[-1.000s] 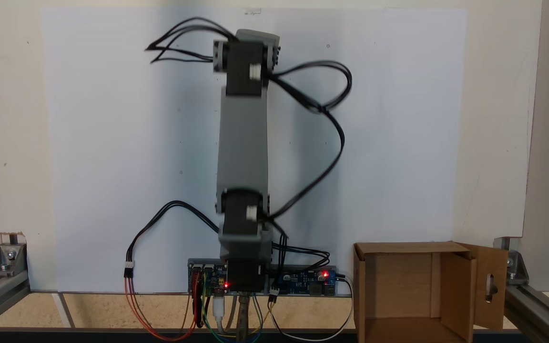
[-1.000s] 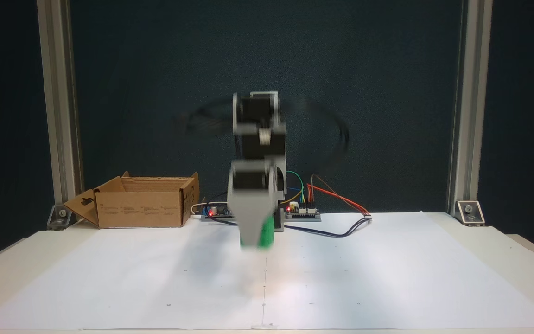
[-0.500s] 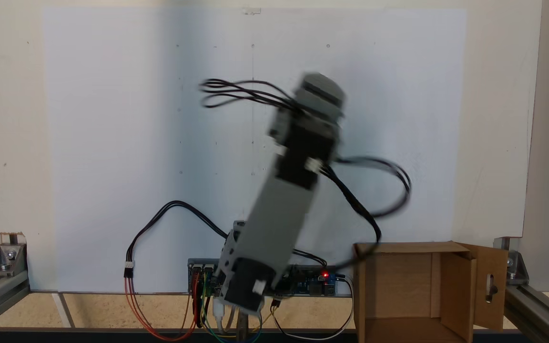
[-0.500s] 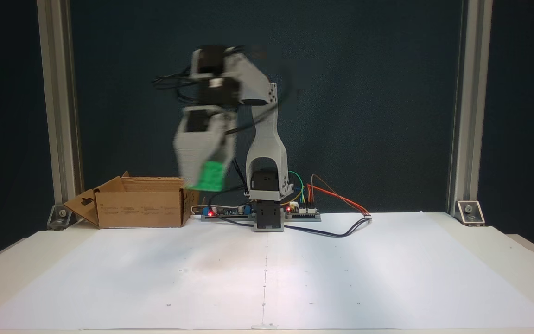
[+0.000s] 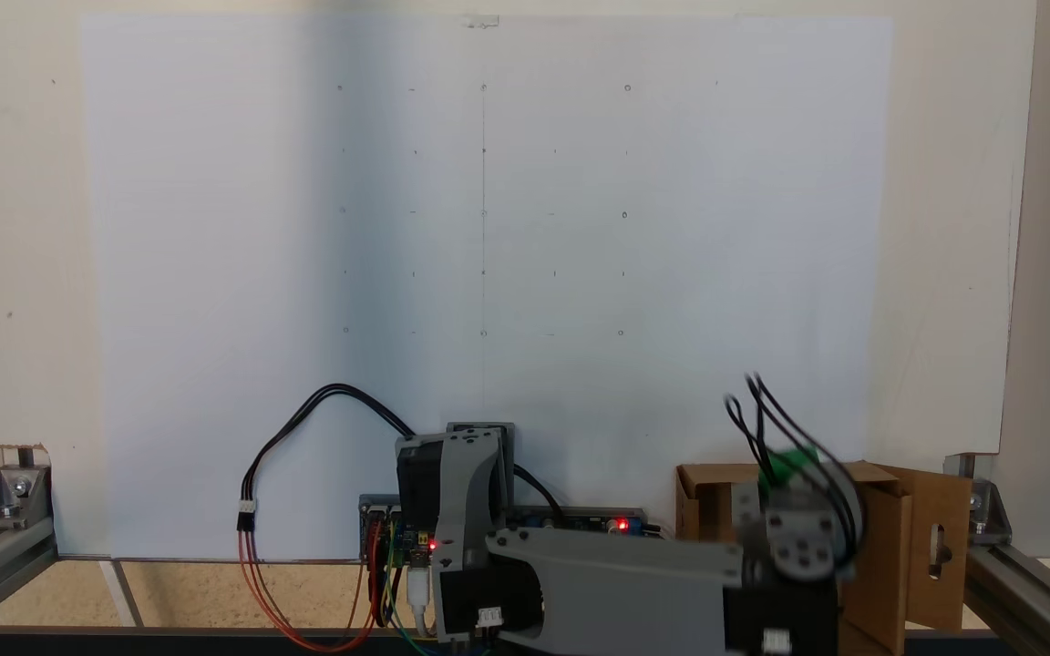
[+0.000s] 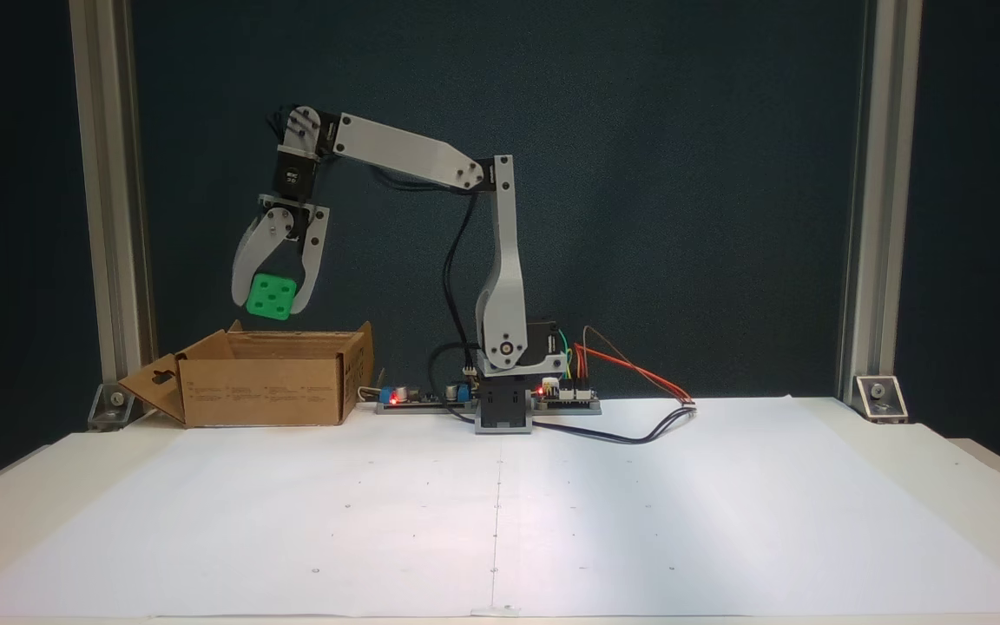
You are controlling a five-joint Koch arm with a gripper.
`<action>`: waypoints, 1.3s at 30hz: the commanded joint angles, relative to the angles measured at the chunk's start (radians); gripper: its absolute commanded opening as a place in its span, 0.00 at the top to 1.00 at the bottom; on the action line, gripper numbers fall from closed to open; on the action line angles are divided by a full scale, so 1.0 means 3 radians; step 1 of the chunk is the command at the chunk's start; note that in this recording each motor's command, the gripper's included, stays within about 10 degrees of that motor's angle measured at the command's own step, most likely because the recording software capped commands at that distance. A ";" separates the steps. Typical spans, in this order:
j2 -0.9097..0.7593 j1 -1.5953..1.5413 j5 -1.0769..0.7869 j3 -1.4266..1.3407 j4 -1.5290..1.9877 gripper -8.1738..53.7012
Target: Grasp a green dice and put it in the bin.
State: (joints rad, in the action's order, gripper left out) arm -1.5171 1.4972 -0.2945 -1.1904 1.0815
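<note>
A dark teal wall fills the back, flat and unlit. Two aluminium posts stand upright at either side, each footed in a metal corner bracket. The pale table is covered by a big white paper sheet, marked with a faint dot grid and a thin centre line. Soft light glows brightest on the sheet's middle.

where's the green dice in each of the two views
In a fixed view, from above: the green dice peeks out lower right, over the bin's far rim, mostly hidden by the wrist.
In a fixed view, from the front: the dice hangs left of centre in the hand, above the bin.
Shared landmark: the bin.
</note>
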 commanded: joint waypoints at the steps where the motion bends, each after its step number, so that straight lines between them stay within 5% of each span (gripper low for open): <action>1: -0.0128 0.0302 -0.0358 0.0102 -0.0128 0.68; 21: 0.0511 0.1104 -0.0956 -0.0455 -0.0966 0.68; 23: 0.0542 0.1125 -0.0951 -0.0496 -0.0966 0.41; 26: 0.0542 0.1191 -0.0946 -0.0573 -0.0956 0.23; 34: 0.0297 0.1248 -0.0885 -0.0557 -0.0987 0.18; 39: -0.0205 0.0726 -0.0297 -0.0557 -0.0931 0.18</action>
State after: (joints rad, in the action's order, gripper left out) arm -1.5002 1.7779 -0.4817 -1.3898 0.8007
